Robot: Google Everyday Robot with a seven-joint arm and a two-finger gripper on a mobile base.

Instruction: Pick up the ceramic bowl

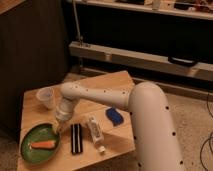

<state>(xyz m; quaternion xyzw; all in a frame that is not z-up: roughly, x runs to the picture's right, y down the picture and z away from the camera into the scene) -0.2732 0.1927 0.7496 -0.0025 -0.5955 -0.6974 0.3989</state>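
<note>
The ceramic bowl (35,137) is a shallow round green dish at the front left of the wooden table (100,85). An orange carrot-like piece (42,145) lies in it. My white arm reaches in from the right and bends down to the gripper (57,131), which is at the bowl's right rim, touching or just above it.
A small translucent white cup (45,96) stands behind the bowl. A black rectangular bar (76,138), a white tube (95,131) and a blue object (114,116) lie to the right of the bowl. A dark cabinet stands at the left, metal shelving behind.
</note>
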